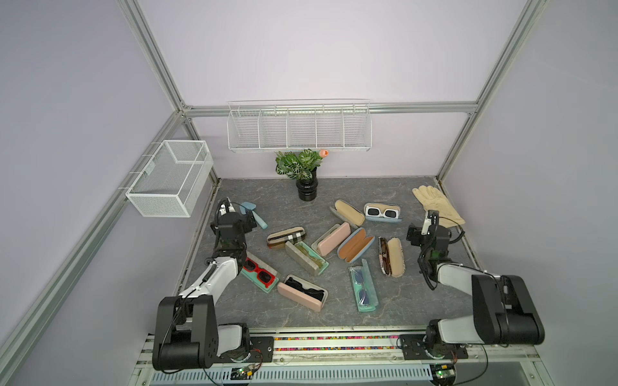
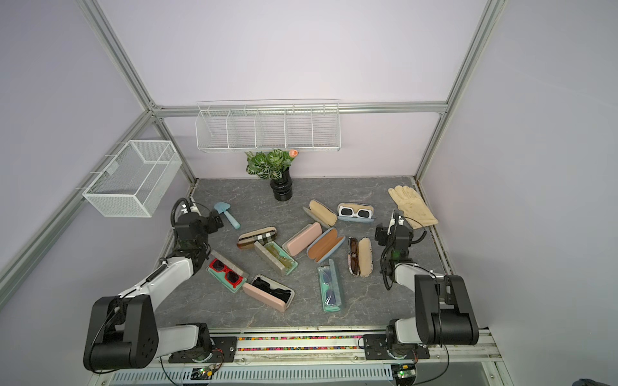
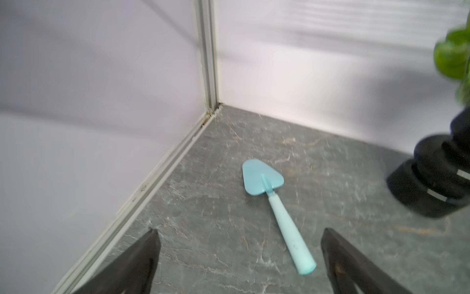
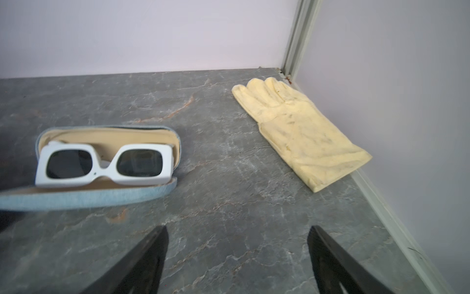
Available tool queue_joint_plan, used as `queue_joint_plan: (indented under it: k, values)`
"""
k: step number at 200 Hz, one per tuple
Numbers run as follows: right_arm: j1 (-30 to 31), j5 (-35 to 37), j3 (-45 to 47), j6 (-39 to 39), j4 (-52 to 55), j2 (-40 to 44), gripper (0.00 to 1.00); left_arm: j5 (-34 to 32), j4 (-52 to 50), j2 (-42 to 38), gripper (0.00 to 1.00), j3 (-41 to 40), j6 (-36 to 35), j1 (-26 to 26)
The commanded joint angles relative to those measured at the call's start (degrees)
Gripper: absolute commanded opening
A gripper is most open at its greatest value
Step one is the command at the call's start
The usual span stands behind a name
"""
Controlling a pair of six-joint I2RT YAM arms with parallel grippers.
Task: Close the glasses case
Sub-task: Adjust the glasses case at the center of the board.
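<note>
Several open glasses cases lie across the grey table in both top views. They include a blue case [image 1: 383,219] with white sunglasses [image 4: 101,165], an empty blue case with an orange lining [image 1: 355,245] and a pink case [image 1: 302,292] holding black glasses. My left gripper [image 1: 250,221] hovers open at the back left, over bare table beside a blue scoop; its jaws [image 3: 240,230] hold nothing. My right gripper [image 1: 412,234] hovers open at the right, with empty jaws [image 4: 238,227], a little to the right of the blue case with white sunglasses.
A blue scoop [image 3: 274,201] lies close to the left gripper. A plant in a black vase [image 1: 306,187] stands at the back. A yellow glove [image 4: 302,129] lies in the back right corner. Two white wire baskets [image 1: 170,177] [image 1: 299,127] hang on the walls.
</note>
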State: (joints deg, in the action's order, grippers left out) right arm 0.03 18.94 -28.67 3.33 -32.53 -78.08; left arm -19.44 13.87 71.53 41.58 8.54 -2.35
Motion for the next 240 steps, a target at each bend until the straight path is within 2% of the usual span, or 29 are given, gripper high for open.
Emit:
queue_joint_plan:
  k: [1,24,36,45,58,76,101,128,159,187,205,219,240]
  values:
    - [-0.20,12.43,-5.70,7.90,16.87,5.69,0.89,-4.57,-17.61,-3.93,0.99,8.32,6.74,0.06]
    - [-0.43,23.08,-13.87,23.04,36.83,12.10,0.89,-10.51,-32.39,-5.38,1.00,19.05,19.68,0.04]
    - [-0.53,20.38,-17.14,22.54,43.09,15.06,0.89,-12.05,-39.43,-6.47,1.00,22.90,27.00,0.15]
    - [-0.65,16.33,-19.39,21.48,46.37,16.67,0.89,-10.74,-41.43,-7.41,1.00,23.87,29.20,0.15]
    - [-0.56,8.27,-22.19,18.75,48.97,17.79,0.89,-2.94,-37.87,-9.15,1.00,22.25,25.97,0.15]
    - [-0.36,3.73,-28.57,20.39,57.70,16.37,0.89,8.45,-31.40,-11.09,1.00,18.49,23.89,0.15]
    - [1.65,-0.60,-35.20,19.08,67.73,13.66,0.89,15.77,-32.01,-10.18,0.99,18.33,26.61,-0.48]
    - [5.84,-1.27,-38.22,16.86,73.39,13.39,0.89,16.54,-35.38,-7.37,1.00,20.91,24.16,-4.55]
    - [8.55,-7.98,-37.62,16.11,74.89,14.52,0.89,14.57,-39.98,-2.62,1.00,25.06,18.55,-11.67]
    - [9.18,-14.63,-38.10,17.03,77.55,14.26,0.89,19.25,-41.33,2.04,1.00,27.24,14.65,-15.80]
    - [10.02,-16.03,-39.10,17.22,79.34,13.92,0.89,21.50,-42.89,5.74,1.00,29.77,11.68,-18.95]
    - [10.16,-15.95,-39.22,17.82,79.82,14.55,0.89,22.08,-45.30,9.24,0.91,32.99,8.28,-22.37]
    - [10.16,-16.46,-38.82,18.15,79.92,15.96,0.89,22.93,-49.63,15.52,0.90,38.90,3.86,-27.74]
